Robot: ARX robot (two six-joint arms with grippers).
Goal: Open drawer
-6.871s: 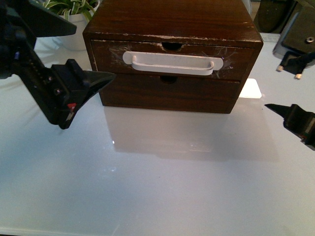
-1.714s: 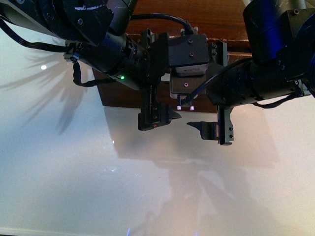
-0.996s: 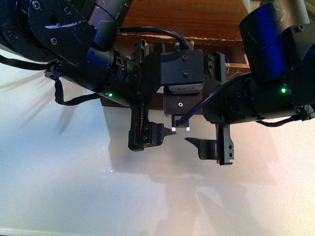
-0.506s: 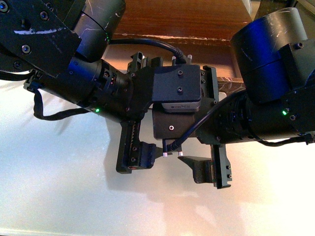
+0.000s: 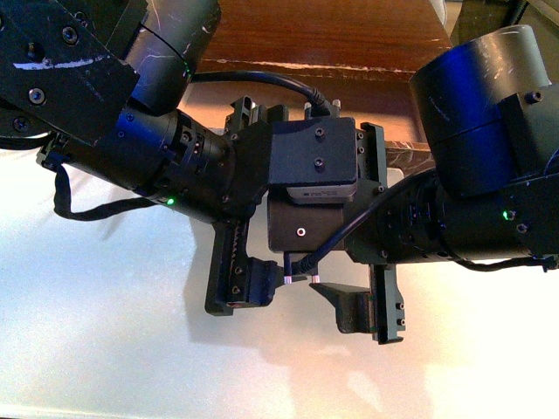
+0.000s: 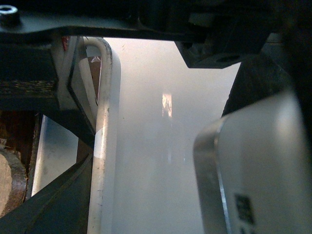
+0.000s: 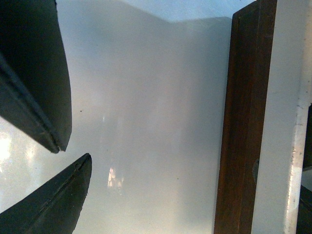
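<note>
Drawer [image 7: 242, 122] handle [image 6: 103, 146] beside left tool [image 6: 84, 152], grip unclear; right tool [image 7: 74, 152] fully open, empty.

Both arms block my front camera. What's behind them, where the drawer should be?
The front view shows the cabinet's wooden top and, below it, the inside of the pulled-out drawer between the left arm and right arm; its front is covered. The left wrist view shows the white bar handle beside the left fingers.

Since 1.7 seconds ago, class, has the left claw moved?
Yes. In the front view the left claw now sits lower, nearer the camera and farther from the cabinet.
</note>
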